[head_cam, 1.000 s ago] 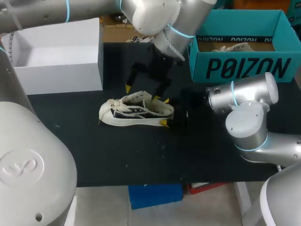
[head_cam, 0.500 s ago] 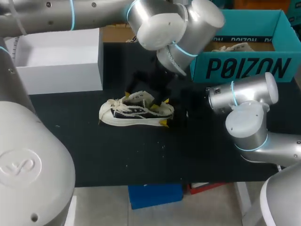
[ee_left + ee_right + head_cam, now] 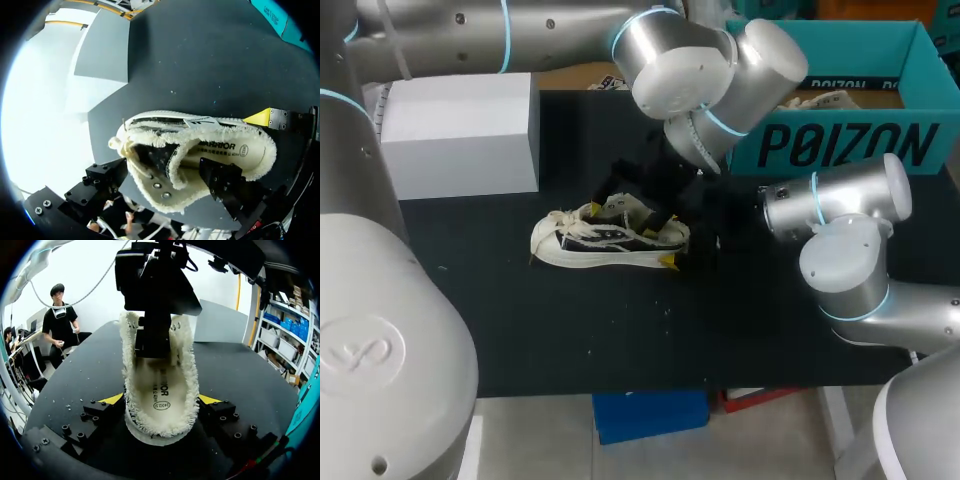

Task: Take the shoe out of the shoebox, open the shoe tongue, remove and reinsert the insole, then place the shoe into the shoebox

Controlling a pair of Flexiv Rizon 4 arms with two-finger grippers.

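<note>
The shoe (image 3: 610, 238), a low fleece-lined sneaker, is out of the teal shoebox (image 3: 840, 145). It stands upright on its sole on the black table (image 3: 620, 330), in front of the shoebox and off its corner, with its heel toward the box. A white box (image 3: 460, 140) sits well beyond the shoe's toe, on the side away from the shoebox.

The right gripper (image 3: 161, 400) has a yellow tip against each side of the heel and appears to clamp the heel in place. The left gripper (image 3: 160, 181) comes down from above with its fingers spread wide. One finger sits inside the collar over the insole (image 3: 160, 390), and the other is at the front end of the shoe's opening, beside the lacing. It grips nothing that I can see.

The take-out step looks done, and the work in hand is opening the shoe tongue to get at the insole, which lies flat inside. The tongue itself is hard to pick out under the finger.

Next, the left gripper probably has to push or pull the tongue toward the toe. It would then narrow onto an edge of the insole — likely near the heel, where it is most exposed — and draw it up and out. The right gripper should hold firm meanwhile, otherwise the light shoe may lift along with the insole.
</note>
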